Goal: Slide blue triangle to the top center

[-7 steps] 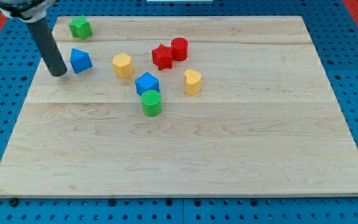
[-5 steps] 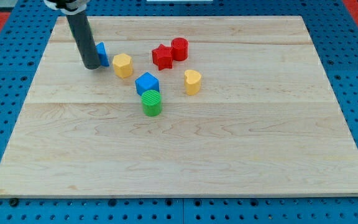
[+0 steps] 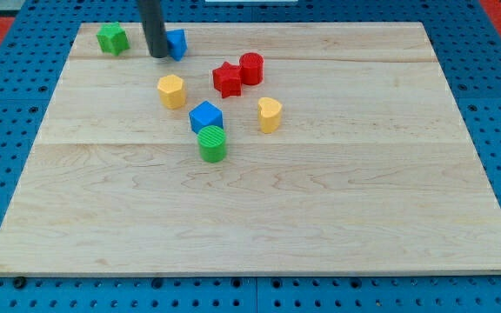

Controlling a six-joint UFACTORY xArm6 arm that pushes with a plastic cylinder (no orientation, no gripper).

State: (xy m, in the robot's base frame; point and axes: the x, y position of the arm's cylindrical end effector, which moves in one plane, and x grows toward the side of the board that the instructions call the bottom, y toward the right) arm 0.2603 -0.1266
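Observation:
The blue triangle [image 3: 177, 43] lies near the board's top edge, left of centre. My tip [image 3: 158, 55] stands right against its left side, and the rod hides part of the block. The rod rises out of the view's top.
A green block [image 3: 111, 38] sits at the top left. A yellow hexagon block [image 3: 171, 90], a blue cube [image 3: 205, 116], a green cylinder [image 3: 212, 143], a yellow block [image 3: 270, 114], a red star block [image 3: 227, 79] and a red cylinder [image 3: 251, 67] cluster mid-board.
My tip has moved up and to the right, pushing the blue triangle from the left side up past the yellow hexagon to near the top edge.

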